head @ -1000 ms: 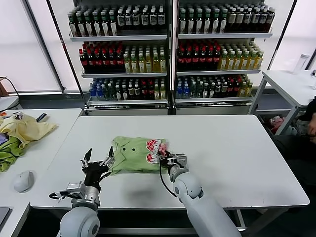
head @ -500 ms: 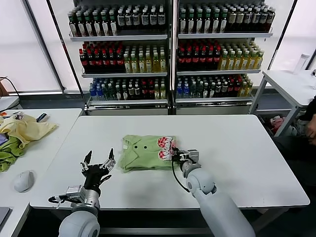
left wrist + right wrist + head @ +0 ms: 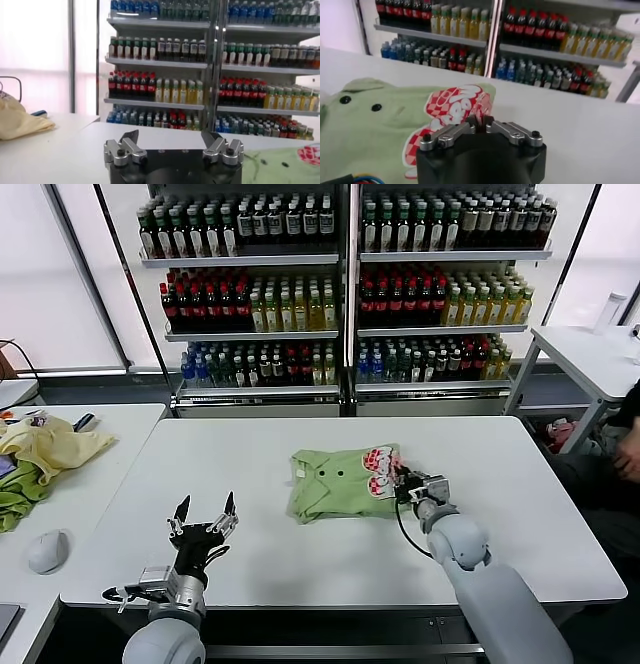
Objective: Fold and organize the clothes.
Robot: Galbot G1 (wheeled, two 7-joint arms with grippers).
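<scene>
The light green shirt (image 3: 340, 484) lies folded on the white table (image 3: 300, 554), a little right of centre, with its dark buttons and red-and-white print facing up. My right gripper (image 3: 403, 485) is shut on the shirt's right edge at the print, as the right wrist view (image 3: 480, 119) shows with cloth pinched between the fingertips. My left gripper (image 3: 205, 514) is open and empty, held upright near the table's front left, well clear of the shirt. In the left wrist view (image 3: 171, 137) the shirt (image 3: 280, 167) shows off to one side.
A second table (image 3: 60, 494) on the left holds a pale yellow garment (image 3: 50, 446), a darker green cloth (image 3: 20, 494) and a mouse (image 3: 47, 550). Shelves of bottles (image 3: 340, 284) stand behind. Another white table (image 3: 590, 354) is at the back right.
My right gripper has dragged the folded shirt to the right across the table. My left gripper has stayed open and apart from the shirt.
</scene>
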